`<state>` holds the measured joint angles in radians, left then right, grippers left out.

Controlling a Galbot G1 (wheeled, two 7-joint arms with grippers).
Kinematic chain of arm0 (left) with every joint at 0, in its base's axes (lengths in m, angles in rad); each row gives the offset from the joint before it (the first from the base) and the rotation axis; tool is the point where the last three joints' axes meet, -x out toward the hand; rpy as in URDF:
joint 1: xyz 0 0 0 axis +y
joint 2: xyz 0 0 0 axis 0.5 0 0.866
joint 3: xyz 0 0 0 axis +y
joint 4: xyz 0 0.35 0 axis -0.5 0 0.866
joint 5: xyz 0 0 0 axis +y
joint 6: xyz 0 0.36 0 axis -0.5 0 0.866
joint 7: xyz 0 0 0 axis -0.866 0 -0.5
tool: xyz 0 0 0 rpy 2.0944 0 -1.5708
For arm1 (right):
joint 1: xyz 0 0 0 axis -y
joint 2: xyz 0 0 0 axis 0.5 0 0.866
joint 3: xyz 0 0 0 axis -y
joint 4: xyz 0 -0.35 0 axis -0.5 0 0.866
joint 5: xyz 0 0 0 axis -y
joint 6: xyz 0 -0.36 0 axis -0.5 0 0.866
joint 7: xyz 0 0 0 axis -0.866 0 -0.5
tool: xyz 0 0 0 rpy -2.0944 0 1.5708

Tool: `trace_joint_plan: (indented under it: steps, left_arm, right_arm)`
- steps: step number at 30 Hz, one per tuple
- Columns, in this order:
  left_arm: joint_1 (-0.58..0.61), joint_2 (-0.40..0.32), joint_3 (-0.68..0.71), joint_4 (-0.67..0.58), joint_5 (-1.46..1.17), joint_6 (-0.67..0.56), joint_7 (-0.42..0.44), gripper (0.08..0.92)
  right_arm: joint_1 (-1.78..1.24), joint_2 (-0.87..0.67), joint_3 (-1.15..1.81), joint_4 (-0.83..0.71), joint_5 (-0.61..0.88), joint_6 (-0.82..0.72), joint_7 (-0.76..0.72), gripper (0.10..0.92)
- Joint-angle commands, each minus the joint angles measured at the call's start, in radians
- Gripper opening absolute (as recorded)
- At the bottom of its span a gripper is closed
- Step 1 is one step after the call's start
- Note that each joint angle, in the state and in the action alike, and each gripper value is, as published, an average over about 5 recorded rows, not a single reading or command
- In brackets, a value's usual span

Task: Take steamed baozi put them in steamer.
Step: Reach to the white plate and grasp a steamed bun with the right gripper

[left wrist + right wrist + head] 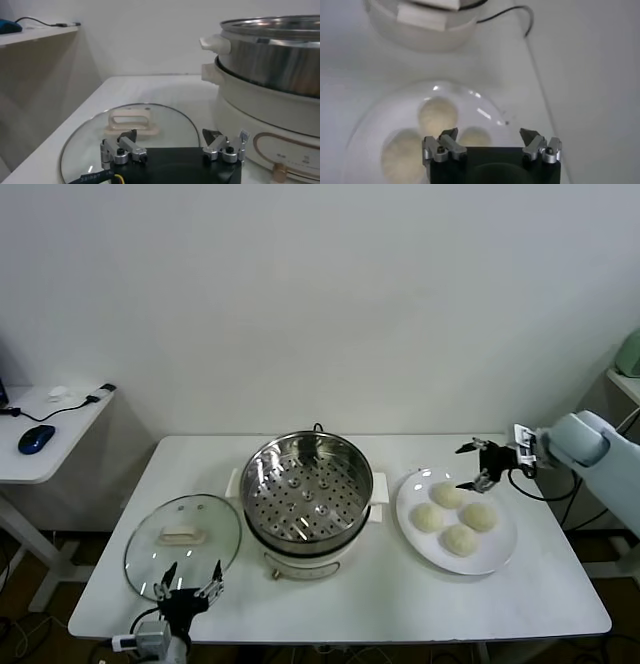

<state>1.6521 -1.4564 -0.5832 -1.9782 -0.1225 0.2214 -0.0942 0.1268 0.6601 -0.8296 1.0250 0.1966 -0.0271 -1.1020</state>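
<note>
Several cream-white steamed baozi lie on a white plate at the table's right. The steel steamer, with its perforated floor bare, stands on a white cooker base in the middle. My right gripper hovers open just above the plate's far edge, touching nothing. In the right wrist view the right gripper has the baozi on the plate below it. My left gripper waits open near the table's front edge. The left wrist view shows the left gripper with the steamer ahead.
A round glass lid with a cream handle lies flat left of the steamer; the lid is just beyond the left fingers. The white table ends close behind the plate. A side desk with a blue mouse stands at far left.
</note>
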Motion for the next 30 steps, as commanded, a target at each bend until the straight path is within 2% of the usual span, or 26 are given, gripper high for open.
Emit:
trace_joint_plan:
  steps: [1,11,30]
  left_arm:
    - [0.0,-0.003,-0.001,0.004,0.0,-0.003,0.0,0.823]
    - [0.008,-0.007,0.0,0.02,0.013,-0.016,0.001,0.823]
    - [0.006,-0.008,0.003,0.054,0.012,-0.03,-0.007,0.823]
  right_arm:
    - [0.294,0.123,-0.368,-0.227,-0.019,0.052,-0.19,0.823]
    - [0.155,0.259,-0.304,-0.33,-0.032,-0.032,-0.053,0.823]
    - [0.034,0.433,-0.188,-0.54,-0.141,-0.022,-0.03,0.823]
